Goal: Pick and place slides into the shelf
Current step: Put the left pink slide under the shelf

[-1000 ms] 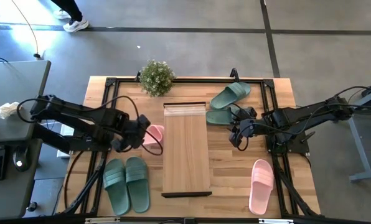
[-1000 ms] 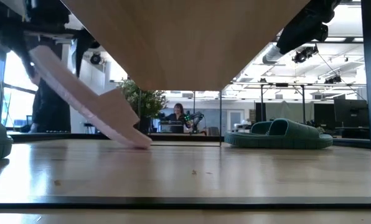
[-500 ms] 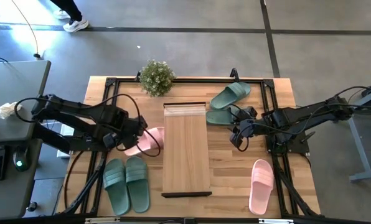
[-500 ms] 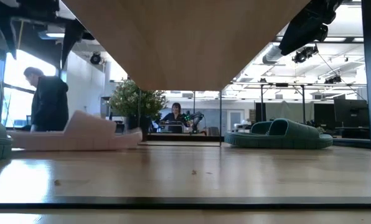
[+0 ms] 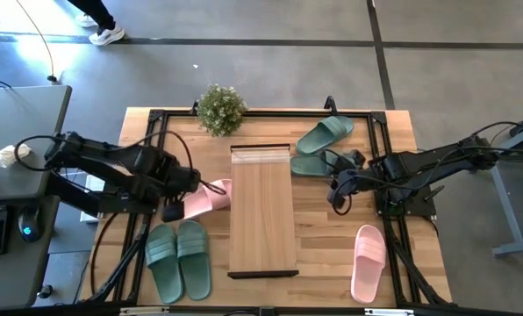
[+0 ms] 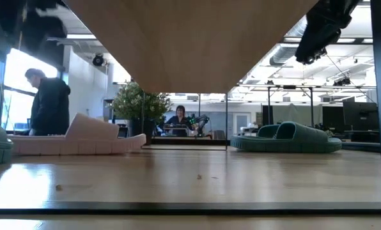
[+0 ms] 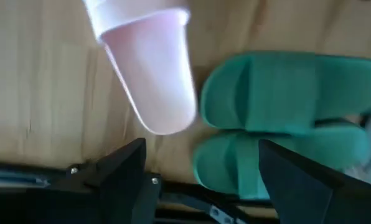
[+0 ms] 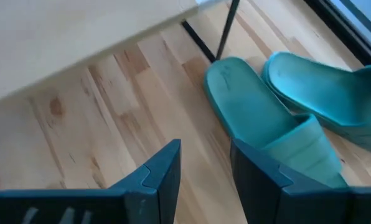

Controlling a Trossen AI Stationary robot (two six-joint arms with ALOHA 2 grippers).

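From above I see the table [image 5: 393, 132] carrying the shelf [image 5: 261, 211] dead centre, long axis running twelve to six. Since a second ago my left hand [image 5: 172, 207] has let go of the pink slide [image 5: 207, 197] and pulled back toward nine o'clock; that slide now lies flat on the table, touching the shelf's nine o'clock edge, where before it hung tilted with its tip down. The left hand's fingers stand wide apart with nothing between them. My right hand [image 5: 339, 200] has barely shifted: it hangs at three o'clock of the shelf, just beside the two green slides [image 5: 318, 149], fingers narrowly parted and empty. The other green pair [image 5: 179, 260] sits at seven o'clock, near the table's front edge, and the second pink slide [image 5: 368, 262] at four o'clock, by the right-hand frame rail. Bare wood lies open between the shelf and that slide. A small potted plant [image 5: 220, 109] stands at twelve, near the far edge.
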